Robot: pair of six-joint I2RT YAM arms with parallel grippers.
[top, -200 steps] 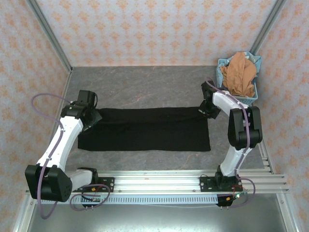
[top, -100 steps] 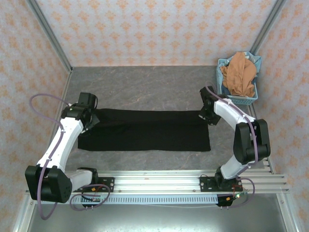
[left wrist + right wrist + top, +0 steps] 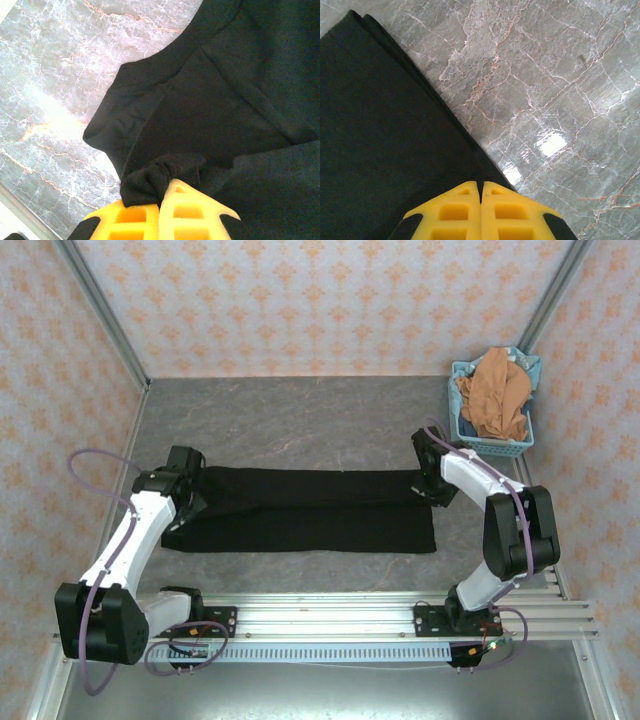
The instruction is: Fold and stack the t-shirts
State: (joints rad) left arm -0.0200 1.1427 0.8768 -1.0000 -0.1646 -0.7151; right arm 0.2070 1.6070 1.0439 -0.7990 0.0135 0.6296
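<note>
Black shirt (image 3: 300,512) spans mid-frame on bench (image 3: 300,410); left fingers (image 3: 192,212) pinch bunched left end, right fingers (image 3: 452,212) pinch right edge.

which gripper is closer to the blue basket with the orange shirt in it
Right. The right gripper pinches the black t-shirt at its right end, just near-left of the blue basket. The left gripper pinches the shirt's left end, far off to the other side.

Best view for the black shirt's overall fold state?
Top external: the whole black t-shirt lies as a long band. Left wrist shows a bunched corner in the left gripper; right wrist, a straight layered edge at the right gripper.
</note>
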